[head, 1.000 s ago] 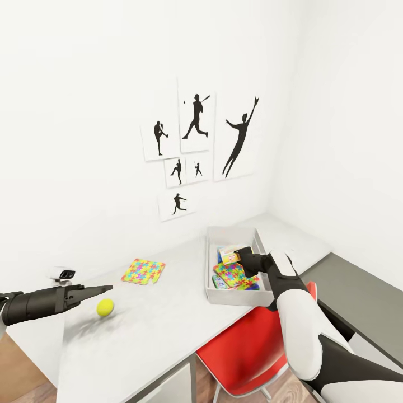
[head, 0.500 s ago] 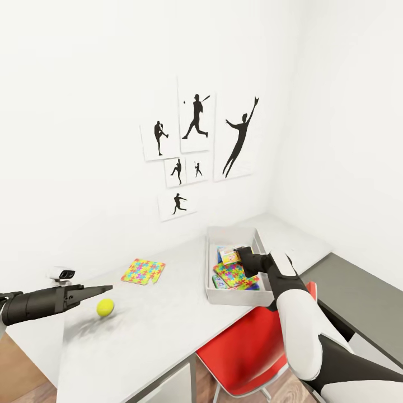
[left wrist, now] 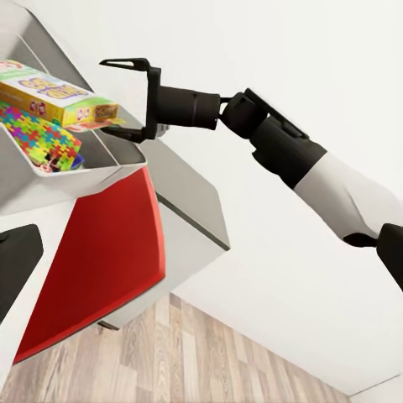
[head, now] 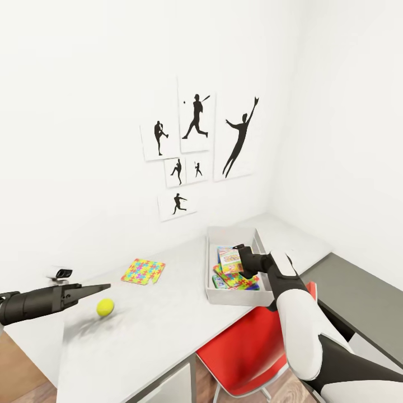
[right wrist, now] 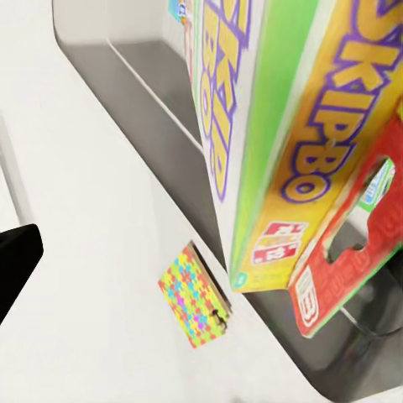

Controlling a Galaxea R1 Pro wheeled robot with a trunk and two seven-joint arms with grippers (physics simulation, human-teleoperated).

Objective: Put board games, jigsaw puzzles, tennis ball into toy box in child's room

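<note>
The grey toy box [head: 208,280] stands on the light grey table [head: 168,324]. Inside it a "SKIP BO" board game [head: 230,259] lies tilted over a jigsaw puzzle [head: 242,279]. My right gripper [head: 239,249] hangs open just above the game, touching nothing; the left wrist view shows its jaws wide apart [left wrist: 117,98] beside the game [left wrist: 50,96]. A second jigsaw puzzle [head: 143,271] lies flat on the table left of the toy box. The tennis ball [head: 105,307] rests nearer the front, and my left gripper [head: 104,287] hovers open just above it.
A red chair [head: 246,347] is tucked under the table below the toy box. A lower dark grey desk section [head: 364,302] runs along the right wall. Black sports silhouette prints [head: 196,145] hang on the white wall. A small grey object [head: 60,273] sits at the table's left end.
The right gripper has opened and the SKIP BO game has dropped from it, now lying in the toy box. The left arm drew back slightly to the left.
</note>
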